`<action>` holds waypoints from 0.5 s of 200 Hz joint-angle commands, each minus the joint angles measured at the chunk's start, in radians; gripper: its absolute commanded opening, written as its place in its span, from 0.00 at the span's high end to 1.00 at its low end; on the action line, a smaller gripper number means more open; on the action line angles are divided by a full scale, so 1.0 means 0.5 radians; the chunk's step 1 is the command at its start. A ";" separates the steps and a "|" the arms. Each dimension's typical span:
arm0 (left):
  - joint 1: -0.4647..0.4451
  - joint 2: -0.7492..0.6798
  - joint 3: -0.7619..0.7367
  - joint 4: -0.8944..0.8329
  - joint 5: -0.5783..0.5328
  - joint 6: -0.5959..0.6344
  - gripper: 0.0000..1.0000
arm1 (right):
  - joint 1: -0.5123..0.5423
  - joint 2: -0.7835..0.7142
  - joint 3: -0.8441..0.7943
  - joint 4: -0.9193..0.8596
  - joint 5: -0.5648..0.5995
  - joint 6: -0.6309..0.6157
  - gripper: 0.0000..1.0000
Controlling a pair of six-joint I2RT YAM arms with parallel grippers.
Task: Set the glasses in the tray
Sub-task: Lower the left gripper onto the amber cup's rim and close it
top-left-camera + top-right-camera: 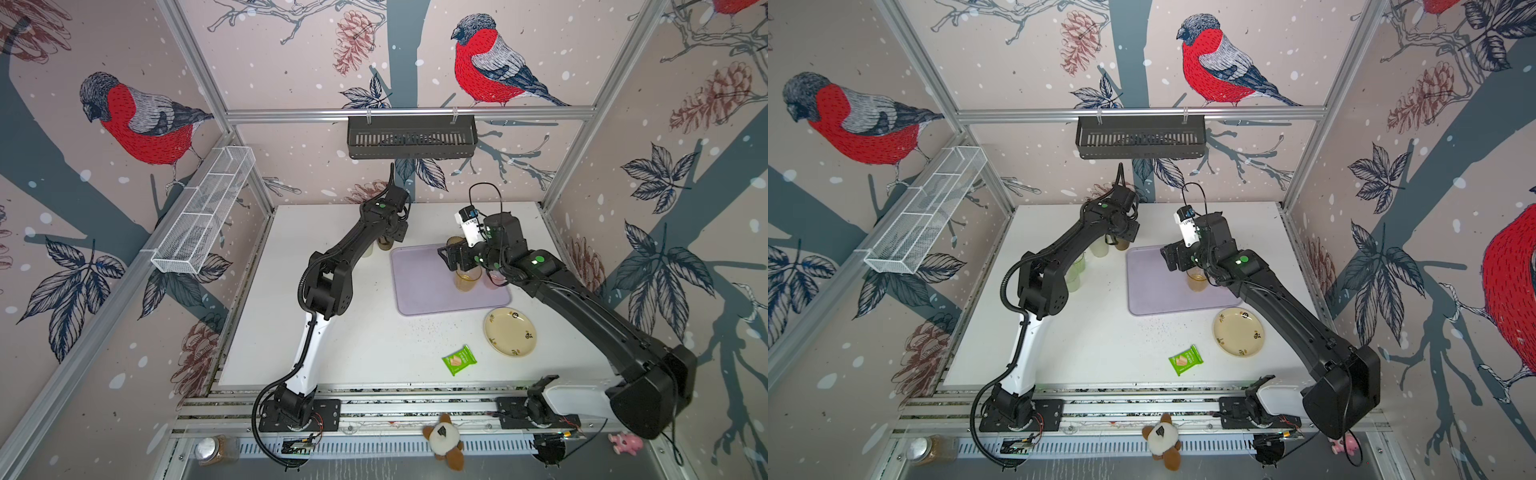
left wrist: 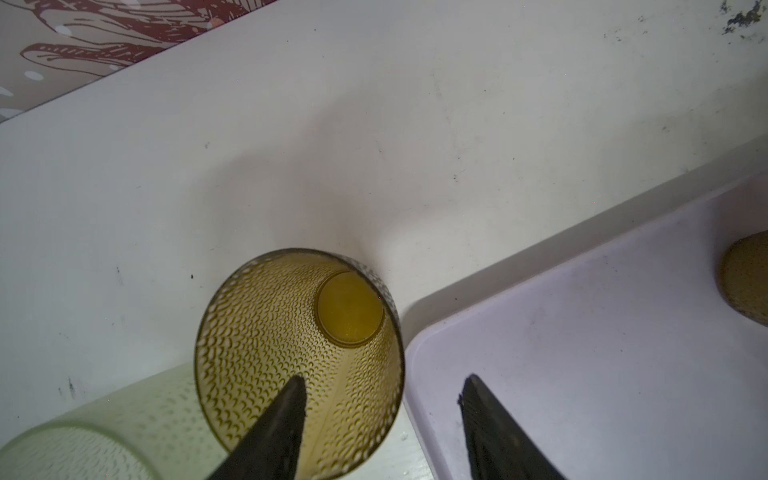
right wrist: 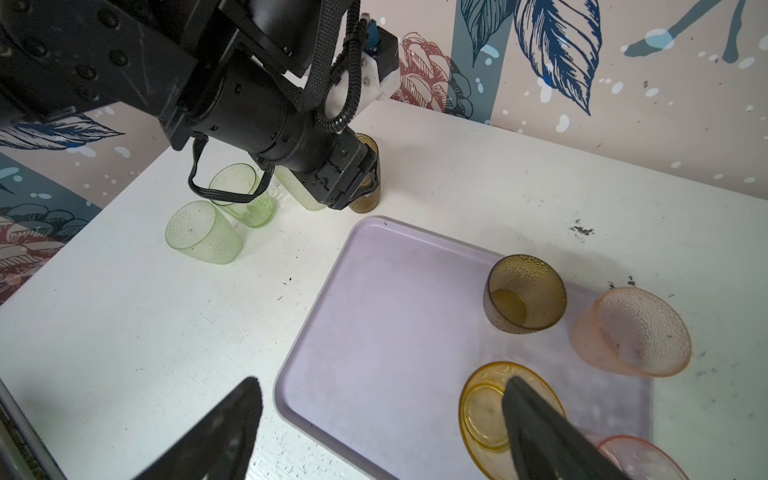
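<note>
The lilac tray (image 1: pixel 419 291) (image 1: pixel 1154 291) lies right of centre on the white table. My left gripper (image 2: pixel 384 377) (image 1: pixel 392 237) is open at the tray's far left corner. One finger (image 2: pixel 286 415) is inside a brown glass (image 2: pixel 270 332) (image 3: pixel 370 199) standing on the table, the other is over the tray (image 2: pixel 602 332). My right gripper (image 3: pixel 382 380) (image 1: pixel 451 255) hangs wide open and empty above the tray (image 3: pixel 386 332). An amber glass (image 3: pixel 486 411) (image 1: pixel 467 280) and a second brown glass (image 3: pixel 525 295) stand in the tray. A pink glass (image 3: pixel 631 332) sits at its edge.
Two green glasses (image 3: pixel 203 232) (image 3: pixel 243 195) and a frosted pale one (image 1: pixel 1100 247) stand left of the tray, by the left arm. A cream plate (image 1: pixel 510 332) and a green packet (image 1: pixel 459 360) lie nearer the front. A black basket (image 1: pixel 411 137) hangs on the back wall.
</note>
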 commanded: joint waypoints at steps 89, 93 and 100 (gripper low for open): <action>-0.011 0.058 0.036 0.061 0.042 0.043 0.59 | -0.016 -0.041 0.023 0.021 0.083 -0.036 0.08; -0.013 0.060 0.035 0.061 0.037 0.043 0.58 | -0.016 -0.042 0.021 0.021 0.080 -0.037 0.08; -0.011 0.061 0.033 0.059 0.038 0.043 0.58 | -0.016 -0.039 0.018 0.028 0.074 -0.039 0.08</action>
